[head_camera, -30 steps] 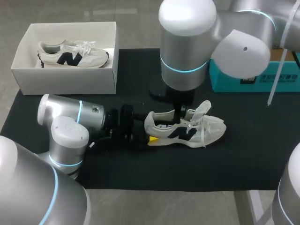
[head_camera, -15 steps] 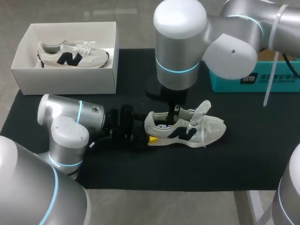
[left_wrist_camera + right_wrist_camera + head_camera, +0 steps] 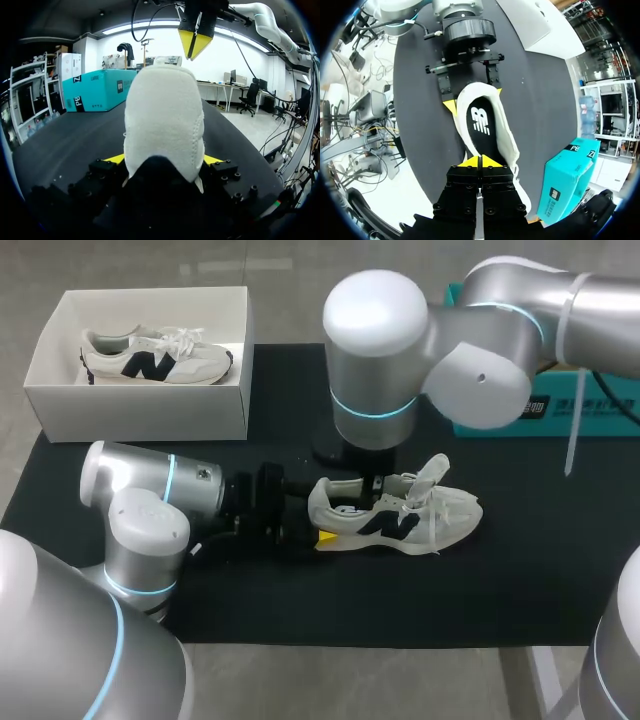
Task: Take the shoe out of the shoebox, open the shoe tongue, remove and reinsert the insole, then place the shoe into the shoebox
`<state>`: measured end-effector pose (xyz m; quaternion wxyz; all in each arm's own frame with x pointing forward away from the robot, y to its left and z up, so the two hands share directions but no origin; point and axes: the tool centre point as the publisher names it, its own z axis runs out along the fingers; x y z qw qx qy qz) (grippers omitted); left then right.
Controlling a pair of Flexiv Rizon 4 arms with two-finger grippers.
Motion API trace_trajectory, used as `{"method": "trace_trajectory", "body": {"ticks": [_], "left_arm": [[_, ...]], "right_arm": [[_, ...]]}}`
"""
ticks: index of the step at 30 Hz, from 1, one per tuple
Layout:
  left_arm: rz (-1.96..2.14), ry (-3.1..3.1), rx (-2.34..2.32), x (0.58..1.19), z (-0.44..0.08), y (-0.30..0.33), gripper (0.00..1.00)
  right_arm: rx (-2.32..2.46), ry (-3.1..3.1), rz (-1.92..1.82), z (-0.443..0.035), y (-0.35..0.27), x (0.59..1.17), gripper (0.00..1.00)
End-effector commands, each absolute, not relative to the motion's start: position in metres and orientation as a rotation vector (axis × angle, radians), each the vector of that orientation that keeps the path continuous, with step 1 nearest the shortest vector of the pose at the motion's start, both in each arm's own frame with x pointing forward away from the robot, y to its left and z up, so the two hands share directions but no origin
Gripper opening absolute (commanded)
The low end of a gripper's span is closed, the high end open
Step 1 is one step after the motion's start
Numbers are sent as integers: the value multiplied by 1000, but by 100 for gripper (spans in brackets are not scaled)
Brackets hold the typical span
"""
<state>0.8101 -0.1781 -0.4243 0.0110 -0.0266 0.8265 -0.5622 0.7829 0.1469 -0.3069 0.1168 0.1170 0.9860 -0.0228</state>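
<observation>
My black worktop [image 3: 520, 580], three things on it
White shoebox [image 3: 140, 410] at the far left corner; teal box [image 3: 610, 425] far right; white shoe [image 3: 395, 522] upright on its sole, mid-worktop.

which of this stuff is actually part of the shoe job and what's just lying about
Job: shoe on the table, its black insole, white shoebox, left fingers clamping the heel, right fingers shut above the shoe.
Lying about: teal box, second shoe inside the shoebox.

Cream shoe [image 3: 445, 512], black N; black insole [image 3: 481, 131], white logo
</observation>
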Motion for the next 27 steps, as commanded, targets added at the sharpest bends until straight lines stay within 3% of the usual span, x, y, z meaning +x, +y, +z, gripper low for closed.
{"method": "trace_trajectory", "body": {"ticks": [1, 27], "left_arm": [[-1755, 2577, -84, 810, -425, -178, 0], [-1755, 2577, -84, 810, -425, -178, 0]], "right_arm": [[338, 2898, -64, -322, 150, 791, 0], [296, 2905, -120, -336, 135, 806, 0]]}}
